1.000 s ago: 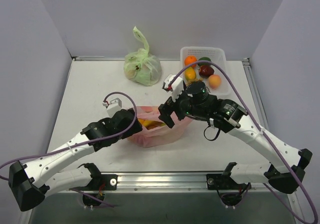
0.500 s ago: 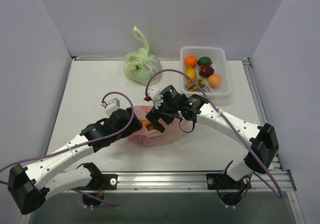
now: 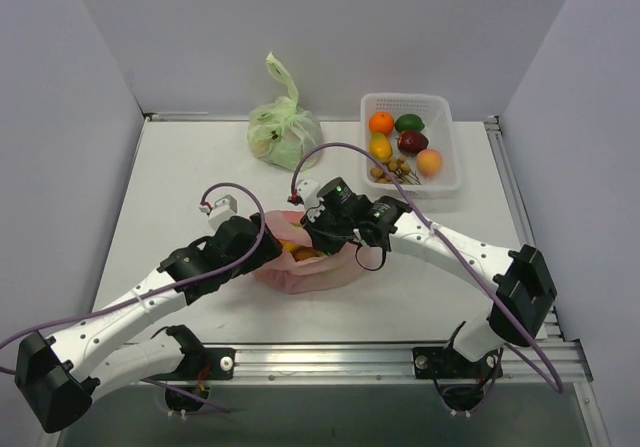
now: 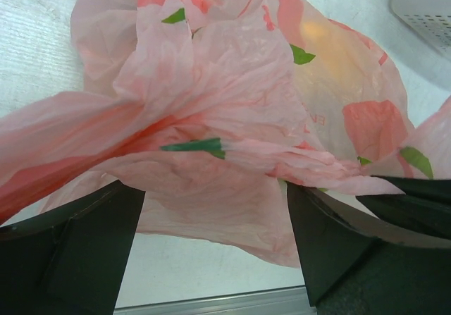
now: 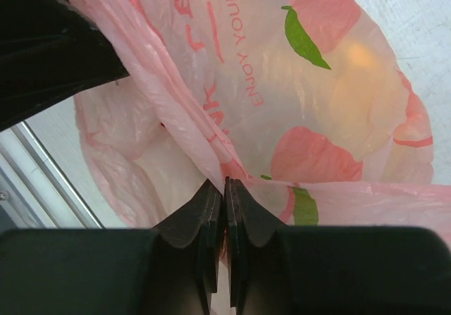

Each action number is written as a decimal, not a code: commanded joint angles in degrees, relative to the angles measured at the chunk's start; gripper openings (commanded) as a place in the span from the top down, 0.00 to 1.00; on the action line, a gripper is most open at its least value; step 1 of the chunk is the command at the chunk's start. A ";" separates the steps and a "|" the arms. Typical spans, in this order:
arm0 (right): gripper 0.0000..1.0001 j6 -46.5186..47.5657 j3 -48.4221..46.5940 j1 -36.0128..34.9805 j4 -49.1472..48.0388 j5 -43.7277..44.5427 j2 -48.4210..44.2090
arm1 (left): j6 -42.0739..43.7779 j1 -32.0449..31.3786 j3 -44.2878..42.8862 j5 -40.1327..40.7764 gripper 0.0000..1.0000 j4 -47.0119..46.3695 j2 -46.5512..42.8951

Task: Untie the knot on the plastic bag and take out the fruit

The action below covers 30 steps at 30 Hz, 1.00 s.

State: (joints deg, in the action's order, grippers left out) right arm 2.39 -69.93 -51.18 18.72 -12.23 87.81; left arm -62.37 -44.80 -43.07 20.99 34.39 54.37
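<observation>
Top external view: a white table (image 3: 180,167) fills most of the frame. At its centre lies the thin translucent pink plastic bag (image 3: 318,273), and orange and yellow fruit (image 3: 296,251) shows in its mouth. A pale green tied plastic bag (image 3: 285,135) stands at upper centre, and a white mesh basket (image 3: 410,97) with more fruit is at upper right. In the left wrist view the left tool (image 4: 215,202) is spread wide, with pink film lying across the gap. In the right wrist view the right tool (image 5: 225,182) is pressed together, pinching a fold of the pink bag.
</observation>
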 commanded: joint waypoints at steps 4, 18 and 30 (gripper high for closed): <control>0.96 -6.25 1.72 -1.38 -2.37 -0.78 -4.84 | 1.98 1.20 -0.08 0.36 0.10 -4.68 1.44; 1.00 -9.25 4.98 -2.26 -3.52 -1.31 -9.15 | 8.57 3.92 0.18 -0.51 0.73 -10.22 5.57; 1.00 -18.82 -0.63 22.16 -8.08 -7.00 0.86 | 29.23 21.58 2.89 -32.89 1.00 -9.18 -1.54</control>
State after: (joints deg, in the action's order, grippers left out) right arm -12.32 -66.50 -32.97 12.43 -16.43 84.62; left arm -40.18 -27.62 -41.15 2.90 25.56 55.37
